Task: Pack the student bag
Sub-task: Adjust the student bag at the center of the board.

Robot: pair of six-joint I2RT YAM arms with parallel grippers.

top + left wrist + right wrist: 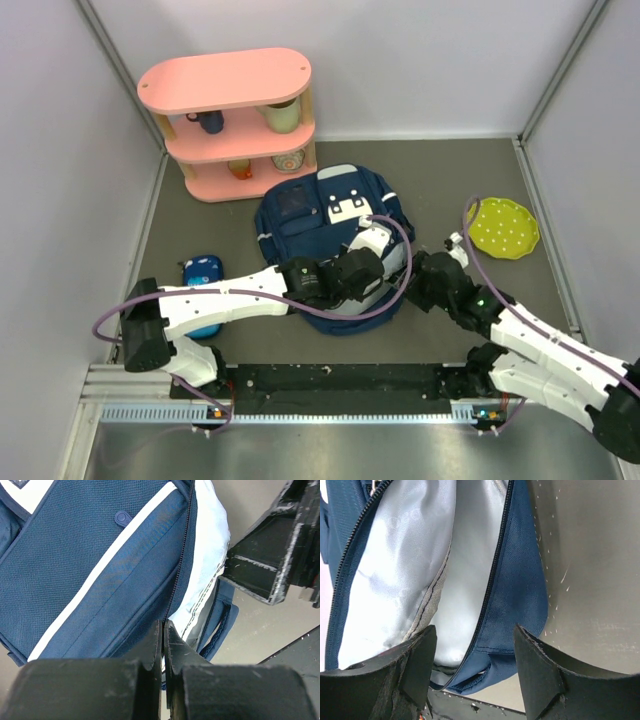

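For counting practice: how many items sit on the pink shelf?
4: a dark mug and a green cup on the middle tier; an orange item and a patterned cup on the bottom tier. More may be hidden.

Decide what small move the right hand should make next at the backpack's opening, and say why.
Probably close the right hand on the navy zipper rim of the student bag. Its open fingers straddle that rim, pale lining showing beside it, while the left hand sits shut at the bag's zipper line; gripping the rim could help spread the opening.
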